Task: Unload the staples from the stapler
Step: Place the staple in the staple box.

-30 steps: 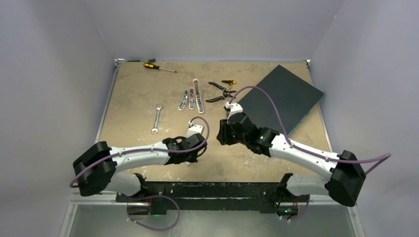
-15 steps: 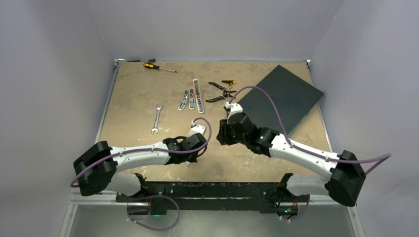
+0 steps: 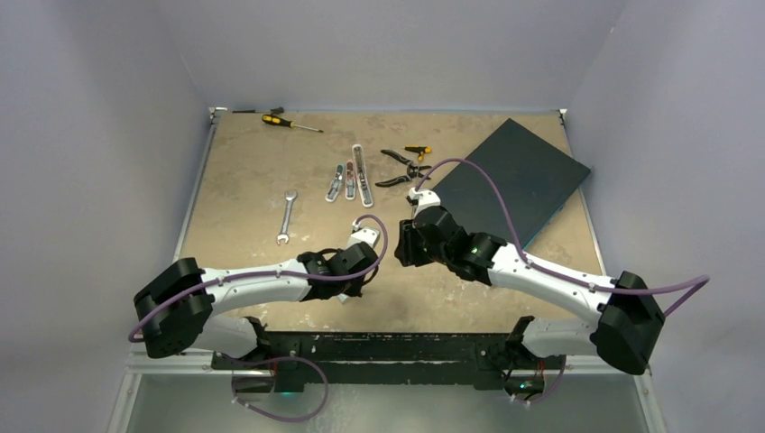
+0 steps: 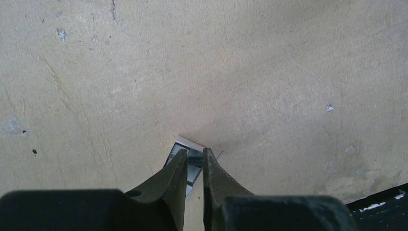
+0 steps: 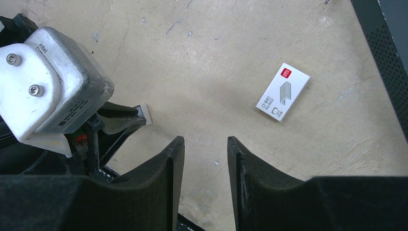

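Note:
The stapler [image 3: 362, 176] lies at the back middle of the table as a long pale bar with two shorter pieces beside it. My left gripper [image 4: 195, 154] points down at the table near the front edge, shut on the staples [image 4: 194, 162], a grey ribbed strip with a white edge that shows between and beside the fingertips. In the top view the left gripper [image 3: 348, 294] sits under its wrist. My right gripper [image 5: 206, 140] hovers open over bare table just right of the left wrist, nothing between its fingers; in the top view it is the right gripper [image 3: 402, 251].
A small white box with a red label [image 5: 283, 91] lies right of the right gripper. A dark board [image 3: 514, 176] leans at the back right. Pliers [image 3: 401, 168], a wrench [image 3: 286, 217] and a screwdriver [image 3: 289, 122] lie further back. The table's front edge [image 4: 380, 199] is close.
The right arm has drawn slightly left and back. The left arm has barely shifted and stays shut on the staples.

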Tool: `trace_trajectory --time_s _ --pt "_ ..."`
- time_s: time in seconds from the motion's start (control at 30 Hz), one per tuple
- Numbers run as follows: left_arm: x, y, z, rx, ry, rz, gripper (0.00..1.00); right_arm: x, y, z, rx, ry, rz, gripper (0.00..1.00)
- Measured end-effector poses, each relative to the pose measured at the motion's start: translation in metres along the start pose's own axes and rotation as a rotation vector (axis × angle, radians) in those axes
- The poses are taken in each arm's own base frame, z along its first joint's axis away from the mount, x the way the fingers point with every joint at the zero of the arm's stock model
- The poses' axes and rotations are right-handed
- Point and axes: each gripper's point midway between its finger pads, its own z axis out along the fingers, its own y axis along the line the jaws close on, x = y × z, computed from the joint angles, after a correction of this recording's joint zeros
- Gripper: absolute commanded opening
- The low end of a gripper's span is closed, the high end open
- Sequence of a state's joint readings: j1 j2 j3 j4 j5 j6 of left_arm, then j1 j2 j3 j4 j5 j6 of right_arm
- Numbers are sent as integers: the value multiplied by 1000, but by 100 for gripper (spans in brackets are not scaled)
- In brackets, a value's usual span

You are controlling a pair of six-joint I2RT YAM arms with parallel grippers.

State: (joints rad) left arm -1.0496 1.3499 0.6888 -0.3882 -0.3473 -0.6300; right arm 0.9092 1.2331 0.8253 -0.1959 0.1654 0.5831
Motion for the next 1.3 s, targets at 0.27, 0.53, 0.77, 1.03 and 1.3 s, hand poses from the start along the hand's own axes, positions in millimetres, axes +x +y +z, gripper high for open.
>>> trace_trajectory --time_s 0.27,0.53,0.77,1.03,1.3 --pt "1 1 0 0 0 5 14 1 0 1 2 4 -1 41" --pt "4 3 0 -3 4 9 21 1 0 1 2 5 -1 41" --pt "4 3 0 -3 4 8 23 1 0 1 1 5 -1 41" --pt "-3 3 -5 2 -23 -1 27 1 0 1 1 5 -1 41" --pt "-43 6 -35 9 -176 -79 35 1 0 1 0 3 0 42"
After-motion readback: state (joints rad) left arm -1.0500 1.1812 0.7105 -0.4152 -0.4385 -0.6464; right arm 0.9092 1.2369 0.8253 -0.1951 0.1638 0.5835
